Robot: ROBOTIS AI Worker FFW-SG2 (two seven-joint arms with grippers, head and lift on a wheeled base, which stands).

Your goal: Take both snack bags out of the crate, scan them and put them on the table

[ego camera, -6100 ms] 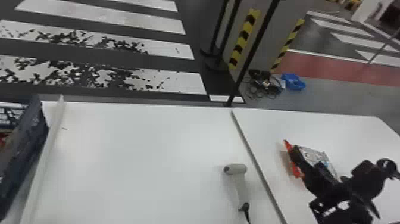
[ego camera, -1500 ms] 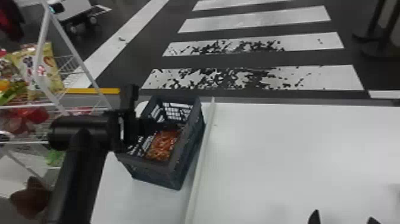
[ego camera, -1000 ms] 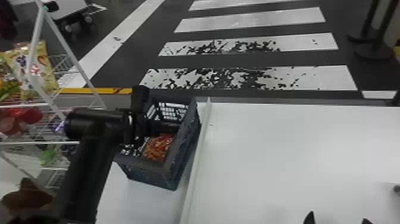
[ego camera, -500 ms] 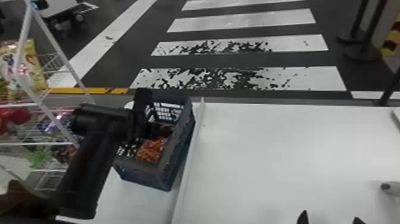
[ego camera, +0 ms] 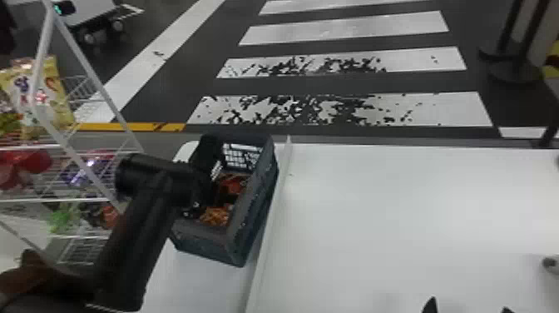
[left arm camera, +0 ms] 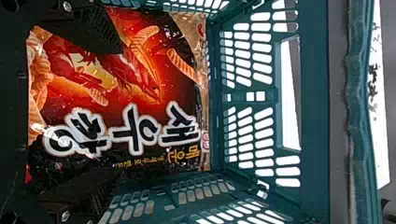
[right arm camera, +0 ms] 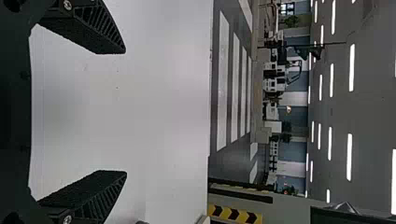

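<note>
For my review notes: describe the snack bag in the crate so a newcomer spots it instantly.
Left on the white table stands an openwork crate. In it lies the snack bag, black and glowing red, showing a shrimp and white-edged lettering, unlike the yellow bag on the wire rack.

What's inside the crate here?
A red and black snack bag is inside the crate, with the open left gripper reaching in at it. Whatever may be beneath the bag is covered, so I can't tell.
</note>
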